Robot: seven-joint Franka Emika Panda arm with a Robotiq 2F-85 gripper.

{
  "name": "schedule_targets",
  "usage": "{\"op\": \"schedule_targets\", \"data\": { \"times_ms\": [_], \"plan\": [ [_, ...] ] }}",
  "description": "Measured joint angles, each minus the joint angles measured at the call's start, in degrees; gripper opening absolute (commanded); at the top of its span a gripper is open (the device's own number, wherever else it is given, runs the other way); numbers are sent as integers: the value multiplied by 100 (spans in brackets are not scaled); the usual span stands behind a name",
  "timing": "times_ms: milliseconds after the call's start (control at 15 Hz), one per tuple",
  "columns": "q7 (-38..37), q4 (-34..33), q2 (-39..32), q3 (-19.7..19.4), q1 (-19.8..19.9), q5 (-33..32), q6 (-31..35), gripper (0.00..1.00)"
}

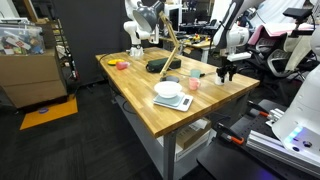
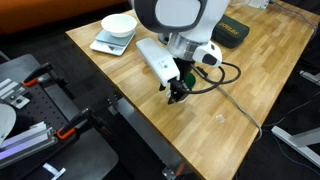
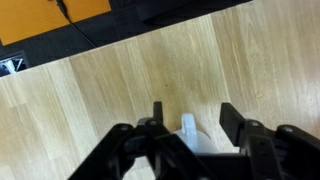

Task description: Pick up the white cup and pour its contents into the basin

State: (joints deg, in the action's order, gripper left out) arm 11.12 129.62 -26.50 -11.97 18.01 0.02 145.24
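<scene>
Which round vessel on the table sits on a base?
The white bowl, on a flat white base; the wide dark case and small pink-orange dish have none.

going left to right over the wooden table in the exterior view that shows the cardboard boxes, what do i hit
small pink-orange dish → wide, dark green-black case → small pink cup → black robot gripper by the table's right edge
</scene>
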Motion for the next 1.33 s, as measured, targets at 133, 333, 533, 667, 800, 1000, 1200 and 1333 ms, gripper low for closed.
{"op": "schedule_targets", "data": {
  "times_ms": [133,333,533,667,800,1000,1200,1333],
  "plan": [
    [48,1,-9,32,42,73,-11,20],
    [85,2,-29,68,78,110,-23,14],
    [119,2,-70,87,98,133,-23,14],
    [126,2,-97,90,101,137,-23,8],
    [126,2,-98,90,102,137,-23,0],
    [126,2,-71,89,101,130,-13,2],
    [126,47,83,89,84,75,6,2],
    [127,179,307,84,46,-22,12,2]
  ]
}}
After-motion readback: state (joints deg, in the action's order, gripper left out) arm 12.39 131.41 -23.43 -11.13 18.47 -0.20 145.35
